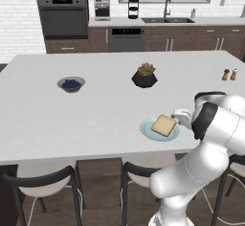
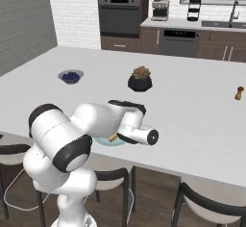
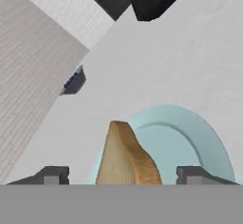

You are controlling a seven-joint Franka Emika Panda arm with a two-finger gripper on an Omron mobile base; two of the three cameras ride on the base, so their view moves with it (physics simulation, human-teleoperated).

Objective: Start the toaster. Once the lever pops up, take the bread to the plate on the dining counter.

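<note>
On the white dining counter [image 1: 72, 119] we see the bread [image 1: 163, 125] lying on the pale blue plate [image 1: 148, 130]. Our jaws stand wide apart, one fingertip [image 3: 53, 174] on each side of the bread, not squeezing it.

Bread [image 1: 163, 125]: golden-tan face, darker brown crust edge.
Plate [image 1: 173, 134]: pale blue, plain, no pattern.
Bench [image 1: 95, 110]: white top, unpatterned.
Fingers [image 3: 54, 175]: dark grey.
Arm [image 1: 210, 143]: white shells, black joints.
Small bowl [image 1: 71, 84]: grey-blue, with dark blue berries.
Plant pot [image 1: 144, 79]: black, faceted; plant brownish-green.
Two shakers [image 1: 229, 74]: orange-brown bodies, one light cap, one dark.
Chairs [image 1: 43, 184]: black frames, off-white seats.
Back wall [image 1: 16, 19]: white brick pattern.
Cabinets [image 1: 191, 38]: dark brown wood.
Oven [image 1: 62, 12]: dark grey.
</note>
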